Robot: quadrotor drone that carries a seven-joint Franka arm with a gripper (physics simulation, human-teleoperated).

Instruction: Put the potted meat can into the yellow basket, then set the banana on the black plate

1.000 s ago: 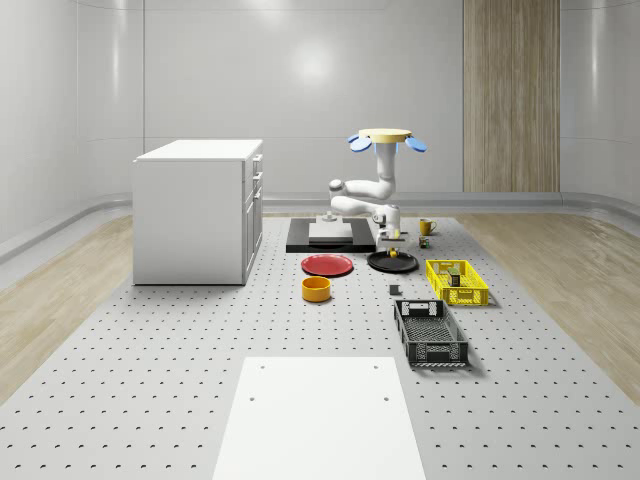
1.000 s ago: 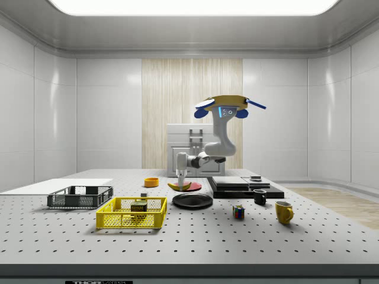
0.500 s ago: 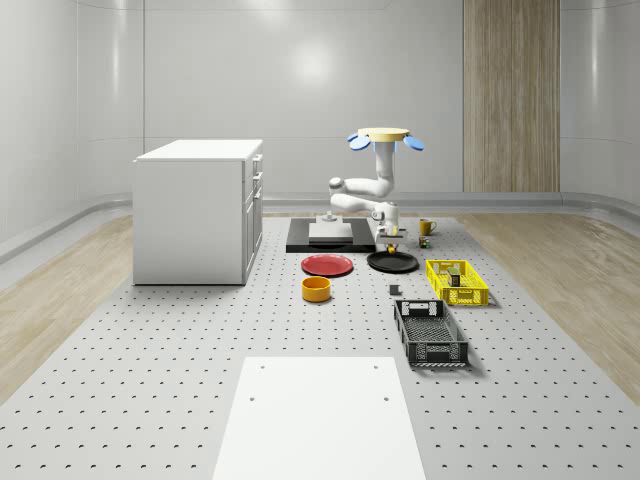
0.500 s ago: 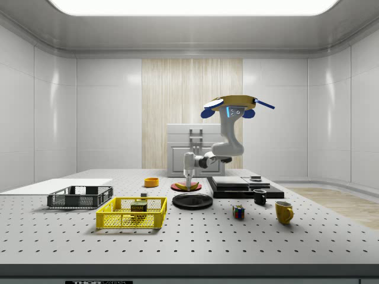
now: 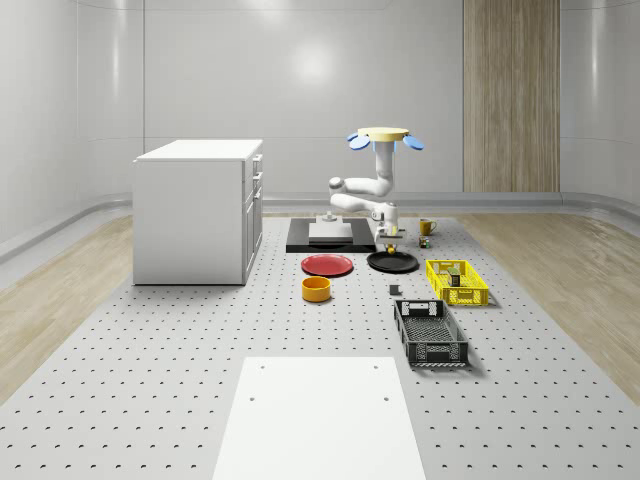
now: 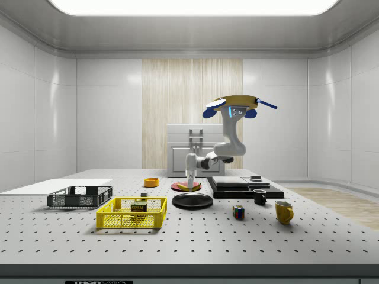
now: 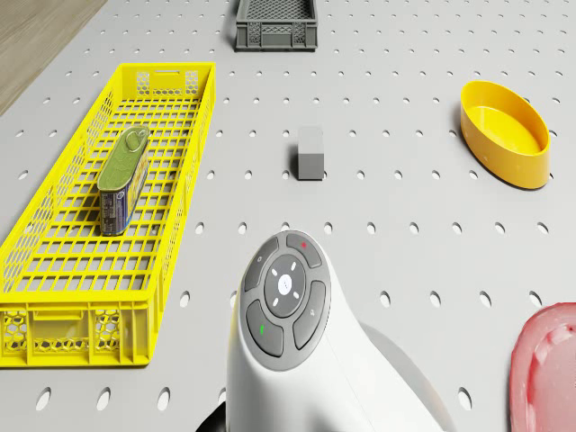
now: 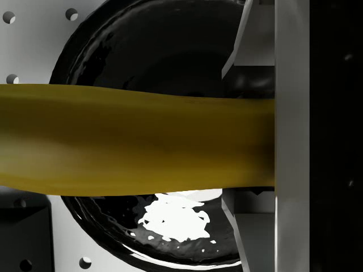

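Note:
My gripper [image 8: 227, 136] is shut on the banana [image 8: 136, 139], which lies across the wrist view with the black plate [image 8: 153, 45] right beneath it. In the side view the gripper [image 6: 191, 180] points down and holds the banana [image 6: 191, 187] low over the black plate [image 6: 192, 200]. The drone [image 5: 384, 138] hovers over the far part of the table, behind the black plate [image 5: 392, 262]. The potted meat can [image 7: 123, 178] lies inside the yellow basket [image 7: 54, 270]. That basket [image 5: 457, 282] is on the whole-scene view's right of the plate.
A red plate [image 5: 327, 265] and a yellow bowl [image 5: 316, 289] lie on the whole-scene view's left of the black plate. A black crate [image 5: 430, 333] sits nearer the front, and a small grey block [image 7: 310, 152] stands between bowl and basket. A white cabinet [image 5: 198, 210] stands far left; mugs [image 6: 284, 212] sit at the side view's right.
The drone, the arm and the held banana have shifted toward the side view's right, from the plate's edge to over its middle. The can and basket have not moved.

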